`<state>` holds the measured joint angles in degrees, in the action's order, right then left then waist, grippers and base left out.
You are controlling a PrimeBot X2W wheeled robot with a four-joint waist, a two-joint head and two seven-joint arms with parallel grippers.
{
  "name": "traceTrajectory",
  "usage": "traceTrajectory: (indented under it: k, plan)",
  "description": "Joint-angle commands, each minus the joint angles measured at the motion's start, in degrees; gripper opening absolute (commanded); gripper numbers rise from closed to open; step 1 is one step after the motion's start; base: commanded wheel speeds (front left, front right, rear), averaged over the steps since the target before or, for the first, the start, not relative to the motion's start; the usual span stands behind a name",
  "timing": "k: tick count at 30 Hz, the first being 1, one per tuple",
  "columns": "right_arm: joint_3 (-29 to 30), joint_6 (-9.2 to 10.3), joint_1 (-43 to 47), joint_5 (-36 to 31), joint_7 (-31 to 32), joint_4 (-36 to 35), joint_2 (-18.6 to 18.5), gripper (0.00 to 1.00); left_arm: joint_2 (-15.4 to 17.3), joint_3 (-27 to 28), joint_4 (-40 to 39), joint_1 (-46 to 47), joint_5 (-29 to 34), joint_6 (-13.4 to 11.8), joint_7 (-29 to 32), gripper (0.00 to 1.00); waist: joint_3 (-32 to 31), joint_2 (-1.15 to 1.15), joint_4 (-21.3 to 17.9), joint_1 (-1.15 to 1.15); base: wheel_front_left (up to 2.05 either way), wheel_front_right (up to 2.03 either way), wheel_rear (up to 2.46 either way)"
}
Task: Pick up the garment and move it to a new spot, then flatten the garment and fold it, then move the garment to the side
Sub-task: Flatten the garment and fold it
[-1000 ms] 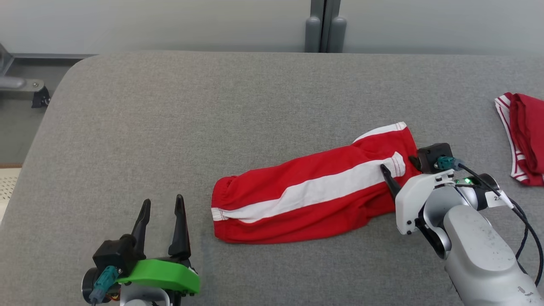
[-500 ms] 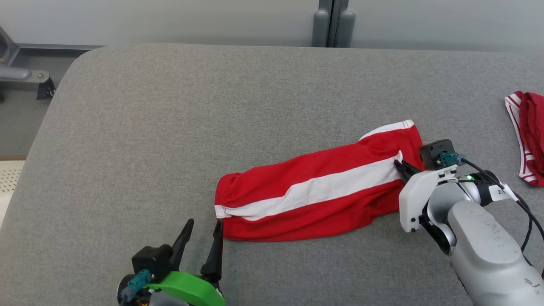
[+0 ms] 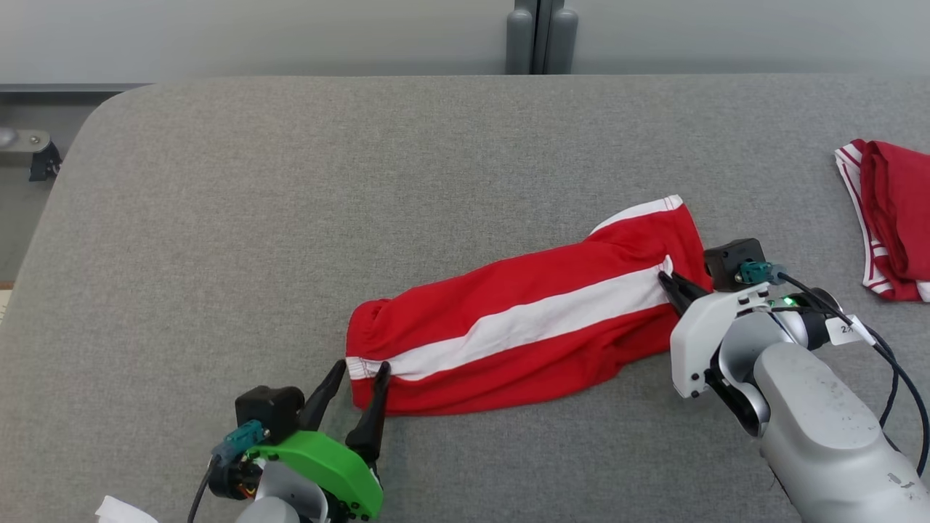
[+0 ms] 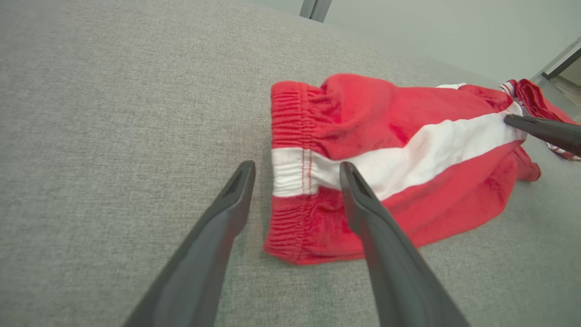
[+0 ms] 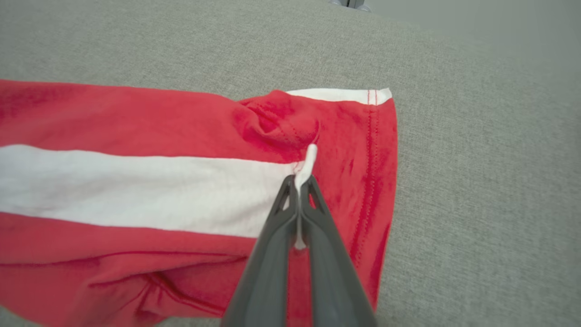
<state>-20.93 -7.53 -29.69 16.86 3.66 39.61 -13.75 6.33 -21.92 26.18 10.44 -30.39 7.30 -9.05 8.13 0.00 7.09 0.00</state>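
Observation:
The garment (image 3: 523,327), red shorts with a white side stripe, lies stretched out on the grey padded table (image 3: 290,189). My left gripper (image 3: 362,365) is open at the elastic waistband end. In the left wrist view its fingers straddle the white stripe's end, the left gripper (image 4: 297,166) low over the cloth with one finger over the shorts and one beside them. My right gripper (image 3: 665,276) is shut on the garment's leg hem. The right wrist view shows the right gripper (image 5: 299,179) pinching a white fold of the garment (image 5: 136,181).
A second red and white garment (image 3: 897,218) lies bunched at the table's far right edge. A grey post (image 3: 534,36) stands behind the table. The table's rounded corner (image 3: 94,123) is at the back left. Something small and white (image 3: 120,512) shows at the lower left.
My right gripper has closed on the leg hem. My left gripper has moved right and forward, up to the waistband end. The head camera has shifted a little.

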Motion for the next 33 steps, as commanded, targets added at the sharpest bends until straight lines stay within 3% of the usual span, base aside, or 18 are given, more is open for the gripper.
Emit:
traceTrajectory:
  k: [1, 2, 3, 5, 13, 21, 25, 33]
  plan:
    - [-0.17, 0.09, -0.65, 0.26, -0.46, 0.24, -0.13, 0.00, 0.71, -0.80, 0.07, 1.09, -0.92, 0.21, 0.01, 0.45, -0.04, 0.00, -0.25, 0.00, 0.00, 0.00, 0.00]
    - [-0.24, 0.09, -0.64, 0.33, -0.52, 0.32, -0.17, 0.00, 1.00, -1.43, 0.07, 1.16, -1.47, 0.20, -0.14, 0.38, -0.07, 0.00, -0.33, 0.00, 0.00, 0.00, 0.00]
    - [-0.24, 0.09, -0.63, 0.46, -0.76, 0.39, -0.19, 0.00, 1.34, -2.13, -0.01, 1.20, -2.30, 0.21, -0.31, 0.21, -0.13, 0.00, -0.42, 0.00, 0.00, 0.00, 0.00]
    - [-0.20, 0.09, -0.58, 0.62, -1.10, 0.62, -0.25, 0.00, 1.82, -3.29, -0.08, 1.39, -3.32, 0.22, -0.70, 0.00, -0.30, 0.00, -0.51, 0.00, 0.00, 0.00, 0.00]
    - [1.16, 0.09, 0.83, 1.21, -4.86, 1.04, 0.14, 0.00, 3.54, -6.20, -1.26, 1.35, -5.59, 0.24, -3.06, 0.00, -2.30, 0.00, -0.80, 0.00, 0.00, 0.00, 0.00]
    - [5.76, 0.09, 2.46, 0.75, -12.76, -3.61, 1.06, 0.00, 5.52, -3.90, -8.38, 0.73, -7.15, 0.20, -5.19, 0.00, -6.70, 0.00, -2.71, 0.00, 0.00, 0.00, 0.00]
    - [7.82, 0.09, 3.71, 0.40, -13.79, -11.08, 1.45, 0.00, 7.23, -1.88, -16.22, 0.75, -8.06, -0.19, -4.95, 0.00, -8.95, 0.00, -4.63, 0.00, 0.00, 0.00, 0.00]
    - [14.35, 0.09, 8.63, -2.66, -10.64, -37.03, 1.41, 0.00, 12.00, 1.83, -37.32, 4.20, -8.51, -3.07, 0.37, 0.00, -10.28, 0.00, -8.34, 0.00, 0.00, 0.00, 0.00]
